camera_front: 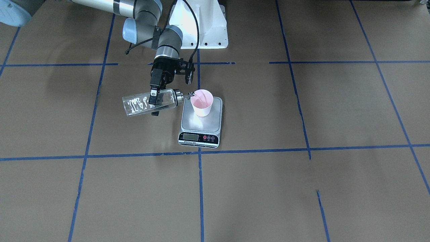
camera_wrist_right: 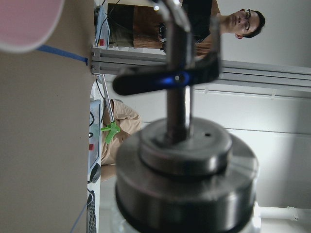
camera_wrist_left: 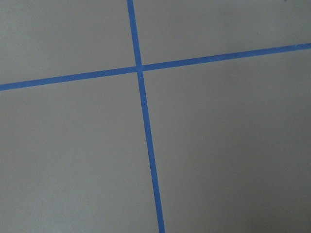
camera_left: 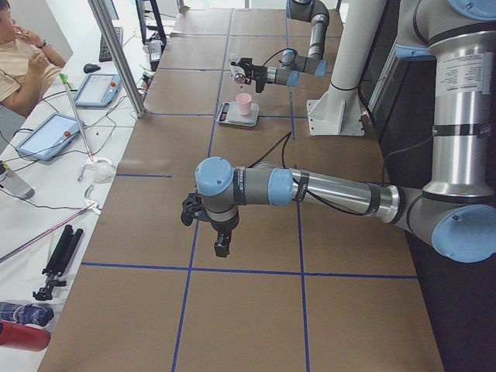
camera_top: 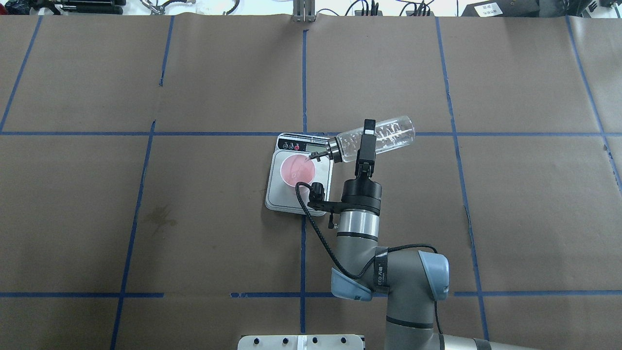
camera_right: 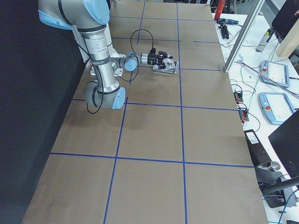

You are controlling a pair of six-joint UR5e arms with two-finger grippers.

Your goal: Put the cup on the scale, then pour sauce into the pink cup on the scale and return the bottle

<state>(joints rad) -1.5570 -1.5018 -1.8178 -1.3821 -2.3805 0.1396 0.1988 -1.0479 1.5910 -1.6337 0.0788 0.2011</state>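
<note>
Your right gripper (camera_top: 367, 141) is clamped mid-body on the bottle (camera_top: 393, 133), likely slick, fragile glass, spout toward the cup (camera_top: 296, 171) at nine o'clock.

Centre frame: small pale pink paper cup (camera_front: 202, 102) upright on flat silver-grey digital scale (camera_front: 201, 127); near-horizontal clear glass bottle (camera_front: 142, 103) pours thin clear stream (camera_front: 197, 97) in.

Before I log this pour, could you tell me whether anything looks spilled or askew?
No spill shows: the bottle pours inside the cup, upright on the scale. The scale sits slightly askew to the tape grid; a faint stain marks the paper.
</note>
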